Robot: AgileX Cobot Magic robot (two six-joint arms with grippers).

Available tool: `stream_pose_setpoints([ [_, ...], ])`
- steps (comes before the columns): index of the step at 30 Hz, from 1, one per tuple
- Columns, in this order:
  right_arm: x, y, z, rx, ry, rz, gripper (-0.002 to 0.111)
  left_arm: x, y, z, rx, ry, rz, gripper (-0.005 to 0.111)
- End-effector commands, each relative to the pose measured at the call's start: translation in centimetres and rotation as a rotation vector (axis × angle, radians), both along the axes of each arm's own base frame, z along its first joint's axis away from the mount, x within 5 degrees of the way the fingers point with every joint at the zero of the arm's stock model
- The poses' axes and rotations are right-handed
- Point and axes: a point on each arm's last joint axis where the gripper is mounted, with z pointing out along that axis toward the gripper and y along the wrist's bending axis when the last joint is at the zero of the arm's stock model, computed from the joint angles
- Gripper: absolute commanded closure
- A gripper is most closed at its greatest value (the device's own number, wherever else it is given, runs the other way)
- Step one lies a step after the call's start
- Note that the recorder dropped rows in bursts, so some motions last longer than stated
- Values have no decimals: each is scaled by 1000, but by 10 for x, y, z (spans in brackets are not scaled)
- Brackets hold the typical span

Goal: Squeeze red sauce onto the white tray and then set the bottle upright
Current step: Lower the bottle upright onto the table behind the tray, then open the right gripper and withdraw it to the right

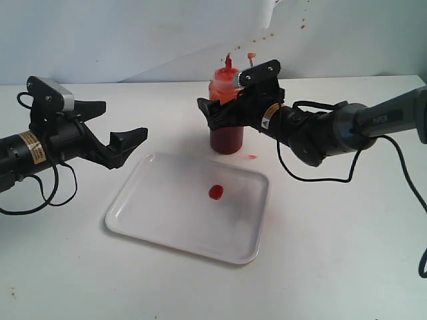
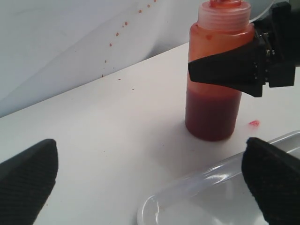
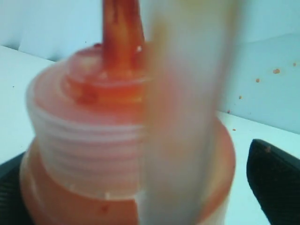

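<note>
The bottle point(image 1: 227, 139) stands upright on the table just behind the white tray point(image 1: 167, 220), dark red sauce filling its lower part point(image 2: 211, 112). My right gripper point(image 1: 223, 108) is around its upper body with the jaws open. In the right wrist view one finger point(image 3: 276, 180) stands clear of the bottle point(image 3: 89, 140), with a strip of table between them. A round blob of red sauce point(image 1: 215, 192) lies on the tray. My left gripper point(image 1: 123, 123) hovers open and empty over the tray's far left corner point(image 2: 206, 178).
A small pale-red smear point(image 1: 251, 157) marks the table between bottle and tray. Red specks dot the white backdrop point(image 1: 267, 37). The bottle's tether and cap hang blurred in front of the right wrist camera point(image 3: 187, 117). White table stretches on all sides.
</note>
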Motion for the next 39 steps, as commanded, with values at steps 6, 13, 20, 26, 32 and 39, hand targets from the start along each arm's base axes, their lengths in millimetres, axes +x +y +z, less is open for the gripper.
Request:
stream_pose_setpoints([
  [6, -4, -10, 15, -149, 201, -86, 3, 0, 0, 4, -16, -10, 1, 2],
  [13, -19, 7, 26, -211, 204, -33, 3, 0, 0, 4, -16, -10, 1, 2],
  [20, -25, 19, 27, -223, 201, -2, 3, 0, 0, 4, -16, -10, 1, 2],
  [26, -26, 16, 24, -259, 239, -19, 3, 0, 0, 4, -17, -11, 0, 2],
  [32, -29, 13, 31, -294, 272, -45, 3, 0, 0, 4, -17, -11, 0, 2],
  [39, -36, 9, 46, -363, 327, -83, 3, 0, 0, 4, -17, -11, 0, 2],
])
